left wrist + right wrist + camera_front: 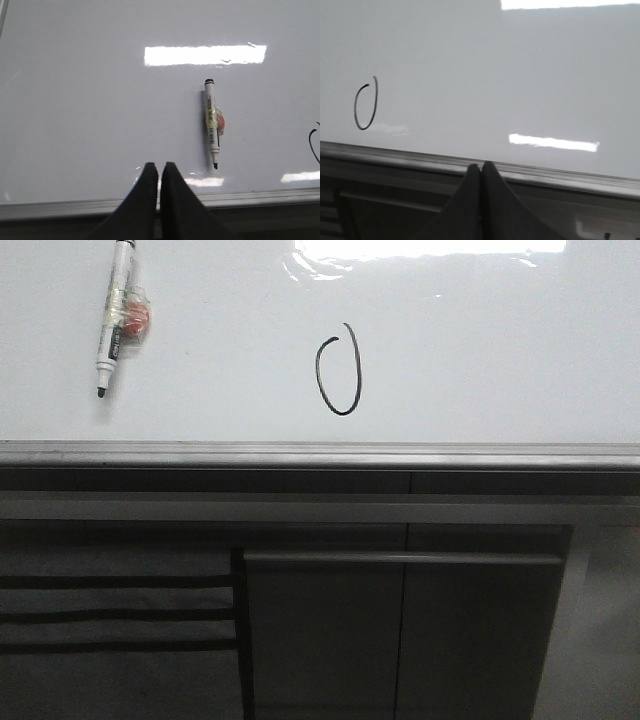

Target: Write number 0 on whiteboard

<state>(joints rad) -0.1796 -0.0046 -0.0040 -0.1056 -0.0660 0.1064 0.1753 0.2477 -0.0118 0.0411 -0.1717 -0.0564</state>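
Observation:
The number 0 (338, 372) is a thin black narrow oval, open at its top, drawn near the middle of the whiteboard (500, 360). It also shows in the right wrist view (366, 105). Only a sliver of it shows at the edge of the left wrist view (312, 145). A white marker pen (118, 315) with tape and an orange blob lies on the board at the left, uncapped, and shows in the left wrist view too (212, 122). My left gripper (159, 167) is shut and empty over the board's near edge, apart from the pen. My right gripper (481, 166) is shut and empty at the edge strip.
A grey metal edge strip (320, 455) runs along the board's near side. Below it are dark grey cabinet panels (400, 630) with a horizontal bar handle (400, 558). Glare patches lie on the board (430, 250). Neither arm shows in the front view.

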